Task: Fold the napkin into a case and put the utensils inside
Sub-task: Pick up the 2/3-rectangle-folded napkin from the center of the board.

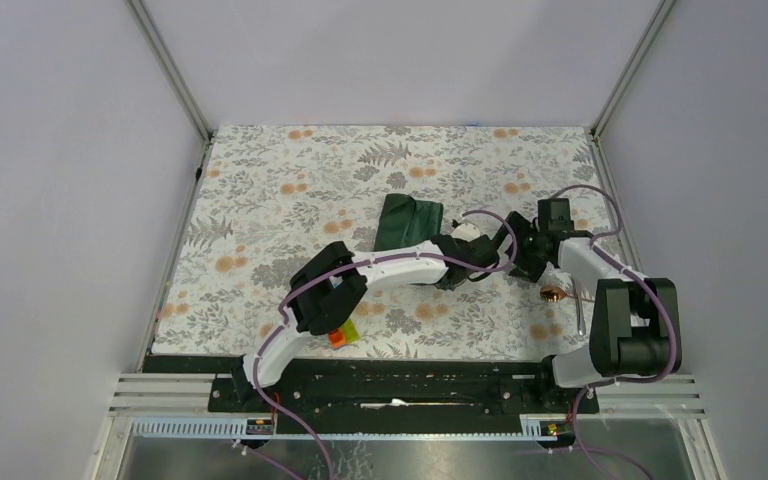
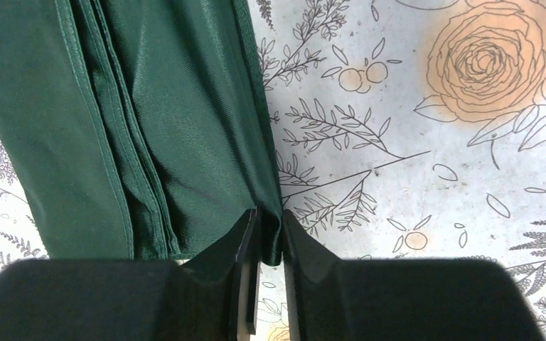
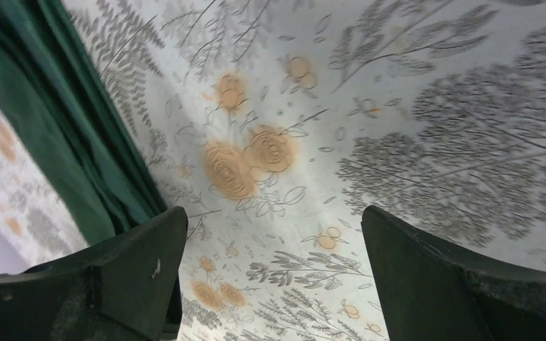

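Plain grey walls [image 1: 70,180] close in the left, far and right sides, with metal posts [image 1: 172,70] at the far corners; a floral cover [image 1: 290,190] lies flat over the table; blocks [image 1: 341,335] sit at its near edge under the left arm; the napkin [image 1: 408,222], folded into a layered strip, lies mid-table; the left gripper [image 2: 270,226] pinches its right hem; the right gripper [image 3: 274,217] is just right of it, jaws wide apart, empty; spoon [image 1: 554,294] and silver utensil [image 1: 580,316] lie near right.
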Robot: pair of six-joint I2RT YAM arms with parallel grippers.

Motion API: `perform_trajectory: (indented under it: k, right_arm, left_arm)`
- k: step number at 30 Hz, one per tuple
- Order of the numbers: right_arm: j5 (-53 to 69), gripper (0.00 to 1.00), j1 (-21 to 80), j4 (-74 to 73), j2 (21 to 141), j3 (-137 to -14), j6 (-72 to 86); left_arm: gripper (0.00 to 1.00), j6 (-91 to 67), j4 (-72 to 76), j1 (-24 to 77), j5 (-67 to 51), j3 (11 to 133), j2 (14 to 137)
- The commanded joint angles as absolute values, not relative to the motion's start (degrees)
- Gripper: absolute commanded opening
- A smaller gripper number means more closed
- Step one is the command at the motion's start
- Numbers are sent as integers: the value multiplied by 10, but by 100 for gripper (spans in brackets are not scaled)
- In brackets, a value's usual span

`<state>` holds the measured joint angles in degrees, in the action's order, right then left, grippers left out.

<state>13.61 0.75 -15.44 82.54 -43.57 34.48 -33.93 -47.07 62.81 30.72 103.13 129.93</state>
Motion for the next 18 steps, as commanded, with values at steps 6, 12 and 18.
perform_trajectory:
  k: [6,12,18]
  right_arm:
    - [368,100,13,3,857,-411,320]
    - [439,100,44,134,956,-415,320]
    - [438,100,93,252,1044,-439,320]
  left_arm:
    - [0,-339,-467,614,288,1020,1283]
    - [0,-341,-435,588,222,987,1215]
    - [0,-341,-425,578,191,968,1181]
